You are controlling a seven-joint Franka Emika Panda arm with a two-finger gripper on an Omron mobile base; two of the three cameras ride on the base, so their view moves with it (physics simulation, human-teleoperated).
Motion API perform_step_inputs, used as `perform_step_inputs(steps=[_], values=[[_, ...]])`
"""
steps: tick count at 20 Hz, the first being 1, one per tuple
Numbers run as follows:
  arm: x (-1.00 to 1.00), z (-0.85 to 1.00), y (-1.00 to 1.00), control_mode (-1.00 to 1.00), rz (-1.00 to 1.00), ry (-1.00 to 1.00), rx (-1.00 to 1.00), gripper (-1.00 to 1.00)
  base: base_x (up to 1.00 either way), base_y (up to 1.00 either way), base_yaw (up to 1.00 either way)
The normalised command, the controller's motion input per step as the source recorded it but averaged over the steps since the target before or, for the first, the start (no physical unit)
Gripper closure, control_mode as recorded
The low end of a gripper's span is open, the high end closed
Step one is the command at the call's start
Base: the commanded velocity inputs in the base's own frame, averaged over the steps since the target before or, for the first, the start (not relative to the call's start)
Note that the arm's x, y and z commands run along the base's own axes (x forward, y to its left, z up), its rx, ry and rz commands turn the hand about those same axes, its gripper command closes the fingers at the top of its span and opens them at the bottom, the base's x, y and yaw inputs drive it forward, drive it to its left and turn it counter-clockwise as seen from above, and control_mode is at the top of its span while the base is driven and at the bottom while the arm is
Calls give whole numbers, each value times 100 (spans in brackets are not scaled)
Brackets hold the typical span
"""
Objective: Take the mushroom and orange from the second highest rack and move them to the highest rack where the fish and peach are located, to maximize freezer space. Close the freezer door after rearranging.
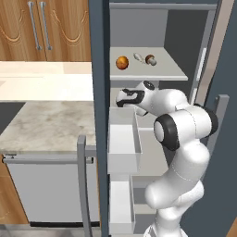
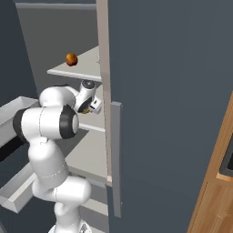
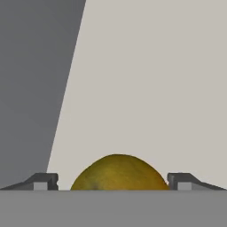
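Note:
An orange (image 3: pixel 117 173) lies on the pale second-highest rack (image 3: pixel 146 88), right between my gripper's (image 3: pixel 113 181) spread fingertips (image 3: pixel 44 181); a small gap shows on the left side, so the gripper is open. From the left base view my hand (image 1: pixel 124 98) reaches in under the highest rack (image 1: pixel 171 71). A peach (image 1: pixel 122 62), a small pale fish (image 1: pixel 138 56) and a brown-capped mushroom (image 1: pixel 150 59) rest on that highest rack. In the right base view the peach (image 2: pixel 71 59) sits above my hand (image 2: pixel 88 105), with a sliver of the orange (image 2: pixel 85 110) below it.
An open door with white bins (image 1: pixel 122 139) and a grey handle (image 1: pixel 82 185) stands left of the arm. Another dark door (image 2: pixel 173 113) with a handle (image 2: pixel 116 159) stands to the right. A marble counter (image 1: pixel 46 125) lies further left.

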Motion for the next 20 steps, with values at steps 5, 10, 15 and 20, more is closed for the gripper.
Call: perform_step_inputs(steps=[5,10,15,20], values=[[0,-41,4,-100,0,0,0,100,0,0,0],[-11,-27,0,-100,2,-6,0,100,0,0,0],[-66,-5,0,-100,1,-20,0,100,0,0,0],[-81,14,-5,-100,0,-3,0,100,0,0,0]])
